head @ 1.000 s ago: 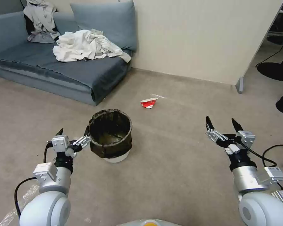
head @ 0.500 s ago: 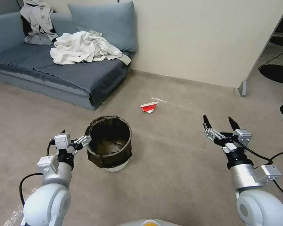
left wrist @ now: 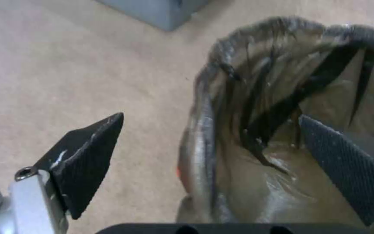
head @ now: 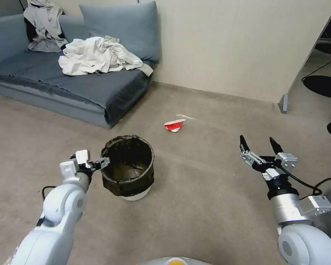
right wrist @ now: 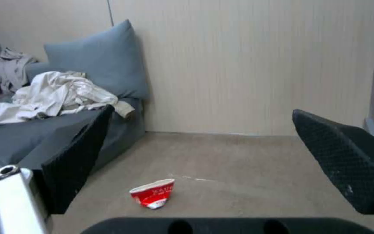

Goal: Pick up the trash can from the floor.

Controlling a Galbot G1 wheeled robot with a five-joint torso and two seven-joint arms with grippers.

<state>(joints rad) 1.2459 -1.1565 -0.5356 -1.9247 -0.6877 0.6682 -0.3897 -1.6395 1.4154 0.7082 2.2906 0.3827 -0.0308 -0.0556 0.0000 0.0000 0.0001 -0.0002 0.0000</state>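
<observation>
1. On the floor (head: 195,206), in front of the robot and a little to its left, the trash can (head: 128,167) stands upright, near the corner of the sofa (head: 81,86).
2. The left gripper (left wrist: 204,152) sits at the can's left rim with its jaws spread. In the left wrist view one finger lies outside the wall over the carpet and the other hangs inside the opening, so the rim passes between them; neither pad appears to press on it.
3. Step in hand, as judged: seat the grip on the rim. Lower the gripper until both pads overlap the wall well below the folded bag edge, then close squarely across it.
4. Clamp on the plastic wall, not on loose bag film alone (a film-only grip is likely to slip or pull the bag out).
5. A grip on one side will probably tilt the can when raised; a slow, vertical lift is advisable.
6. The right gripper (head: 260,151) hovers well to the right of the can, jaws spread and holding nothing.
7. Contents: a dark bag (left wrist: 247,107) lines the can and folds over its rim. Its wrinkled, glossy bottom is visible, with no distinct item discernible inside.
8. A crushed red-and-white cup (head: 174,125) lies on the carpet beyond the can, apart from it.
</observation>
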